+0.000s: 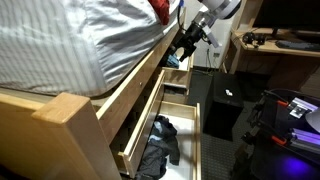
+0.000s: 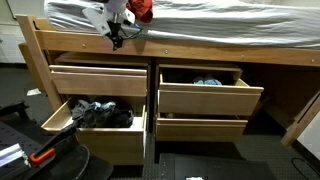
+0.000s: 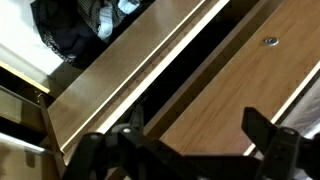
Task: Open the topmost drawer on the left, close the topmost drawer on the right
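Evidently lining up on a drawer's top edge, the black two-fingered gripper hangs spread and empty at the light wooden bed rail, just above the topmost left pale-wood drawer. The topmost right pale-wood drawer stands pulled out, blue clothes inside, not yet closed.

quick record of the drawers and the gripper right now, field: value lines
setting: wooden bed frame with four drawers underneath
top left drawer: nearly in, exact gap unclear
bottom left drawer: pulled out, dark clothes inside
top right drawer: pulled out, cloth inside
bottom right drawer: partly pulled out
gripper: open, empty, above the top left drawer
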